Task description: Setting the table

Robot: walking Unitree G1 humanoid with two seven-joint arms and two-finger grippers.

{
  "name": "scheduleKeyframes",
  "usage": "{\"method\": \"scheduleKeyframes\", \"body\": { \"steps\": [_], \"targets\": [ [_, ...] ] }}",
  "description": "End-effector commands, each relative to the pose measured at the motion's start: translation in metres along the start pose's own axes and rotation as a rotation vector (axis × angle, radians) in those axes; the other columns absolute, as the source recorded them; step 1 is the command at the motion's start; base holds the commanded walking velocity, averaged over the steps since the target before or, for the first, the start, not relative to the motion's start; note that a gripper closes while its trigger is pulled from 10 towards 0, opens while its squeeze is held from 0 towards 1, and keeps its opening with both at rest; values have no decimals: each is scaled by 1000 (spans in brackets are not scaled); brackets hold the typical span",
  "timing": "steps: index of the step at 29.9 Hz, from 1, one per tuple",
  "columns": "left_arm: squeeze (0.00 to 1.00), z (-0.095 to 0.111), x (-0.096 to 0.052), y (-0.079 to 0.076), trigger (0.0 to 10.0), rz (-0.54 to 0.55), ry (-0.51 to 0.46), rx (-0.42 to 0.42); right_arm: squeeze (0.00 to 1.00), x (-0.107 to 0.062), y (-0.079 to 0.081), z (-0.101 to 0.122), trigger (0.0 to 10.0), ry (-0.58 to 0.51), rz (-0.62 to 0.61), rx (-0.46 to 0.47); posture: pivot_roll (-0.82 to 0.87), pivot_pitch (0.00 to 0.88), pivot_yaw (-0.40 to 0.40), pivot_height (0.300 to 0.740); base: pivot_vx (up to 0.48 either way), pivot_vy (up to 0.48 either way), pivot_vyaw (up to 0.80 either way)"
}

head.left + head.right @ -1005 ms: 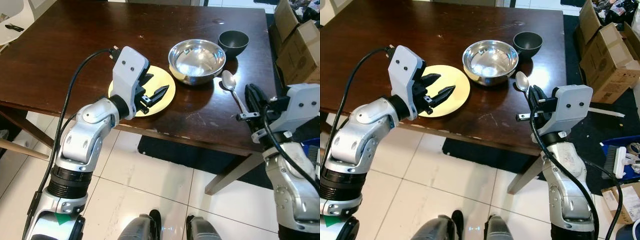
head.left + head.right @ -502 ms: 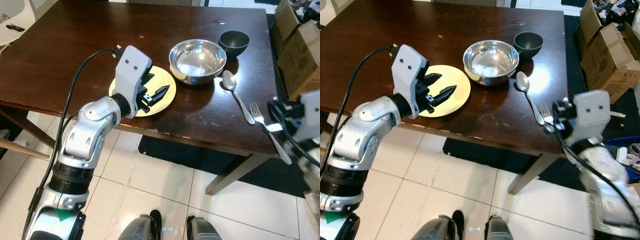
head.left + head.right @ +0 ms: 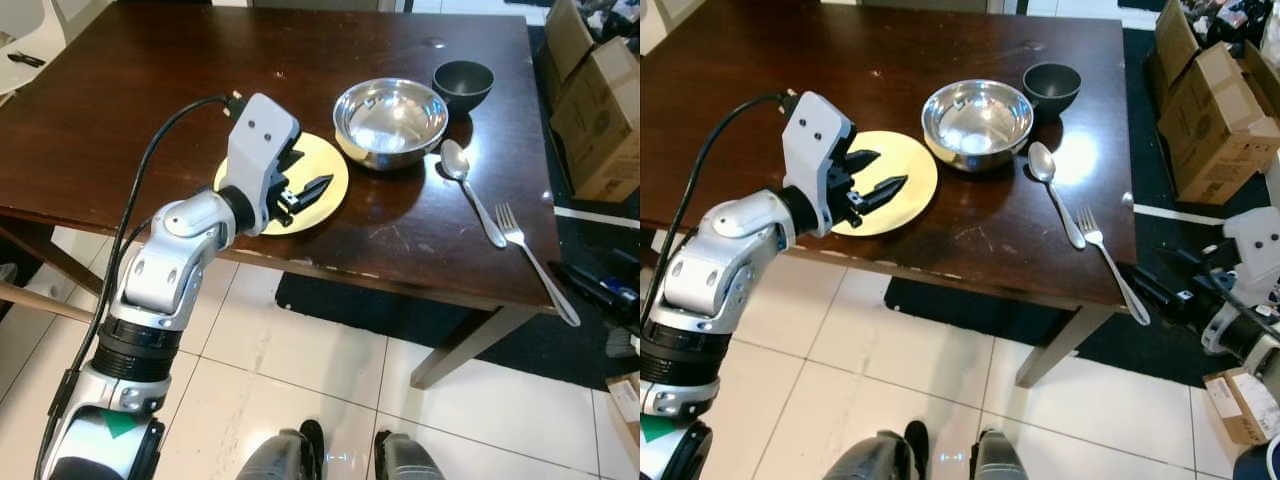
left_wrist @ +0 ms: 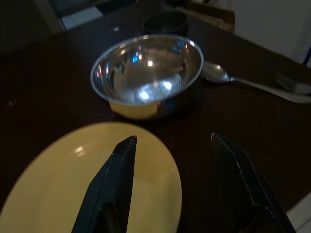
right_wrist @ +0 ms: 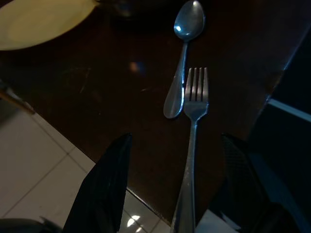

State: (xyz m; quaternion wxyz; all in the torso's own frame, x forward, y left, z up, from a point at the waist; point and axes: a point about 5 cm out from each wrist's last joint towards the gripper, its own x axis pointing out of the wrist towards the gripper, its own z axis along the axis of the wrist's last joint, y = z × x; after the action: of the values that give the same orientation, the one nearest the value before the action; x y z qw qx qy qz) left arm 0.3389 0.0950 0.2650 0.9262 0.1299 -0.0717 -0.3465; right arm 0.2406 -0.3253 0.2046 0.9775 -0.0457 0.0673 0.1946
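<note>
the fork (image 3: 531, 258) lies at the table's (image 3: 120, 100) right front corner, its handle end jutting past the edge, tines touching the spoon's (image 3: 470, 189) handle tip. the right gripper (image 5: 177, 187) hangs off the table beyond that handle, fingers wide, empty, partly cut off. the left gripper (image 3: 305, 187) hovers spread over the yellow plate (image 3: 325, 160), beside the steel bowl (image 3: 390, 118) and a dark bowl (image 3: 463, 80).
</note>
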Motion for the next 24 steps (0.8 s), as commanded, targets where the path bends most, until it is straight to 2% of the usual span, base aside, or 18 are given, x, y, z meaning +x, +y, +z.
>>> {"method": "scheduleKeyframes", "body": {
  "steps": [1, 3, 5, 8, 10, 15, 16, 24],
  "targets": [
    [0, -1, 1, 0, 10000, -14, 1, 3, 0, 2, -4, -9, 10000, 55, 18, -10, -159, 163, 184, 740, 0, 0, 0],
    [0, -1, 1, 0, 10000, -15, 1, 3, 0, 3, -4, -11, 10000, 67, 19, -16, -159, 163, 184, 740, 0, 0, 0],
    [0, 0, 2, 1, 10000, -14, -1, 6, 0, 16, -6, -16, 10000, 64, 14, -10, -144, 169, 185, 740, 0, 0, 0],
    [0, 1, 2, 1, 10000, -14, -1, 7, 0, 19, -6, -17, 10000, 64, 17, -9, -144, 169, 185, 740, 0, 0, 0],
    [0, 3, 0, 1, 10000, -15, -3, 11, 0, 31, -8, -19, 10000, 62, 22, -21, -111, 177, 187, 740, 0, 0, 0],
    [0, 5, -3, 4, 10000, -11, 1, 19, 0, 41, -10, -18, 10000, 54, 22, -26, -83, 192, 189, 740, 0, 0, 0],
    [0, 6, -6, 6, 10000, -8, 6, 24, 0, 47, -13, -18, 10000, 54, 21, -36, -66, 201, 187, 740, 0, 0, 0],
    [0, 7, -12, 7, 10000, -6, 20, 29, 0, 56, -20, -28, 10000, 93, -4, -49, -39, 223, 192, 740, 0, 0, 0]
  ]
}}
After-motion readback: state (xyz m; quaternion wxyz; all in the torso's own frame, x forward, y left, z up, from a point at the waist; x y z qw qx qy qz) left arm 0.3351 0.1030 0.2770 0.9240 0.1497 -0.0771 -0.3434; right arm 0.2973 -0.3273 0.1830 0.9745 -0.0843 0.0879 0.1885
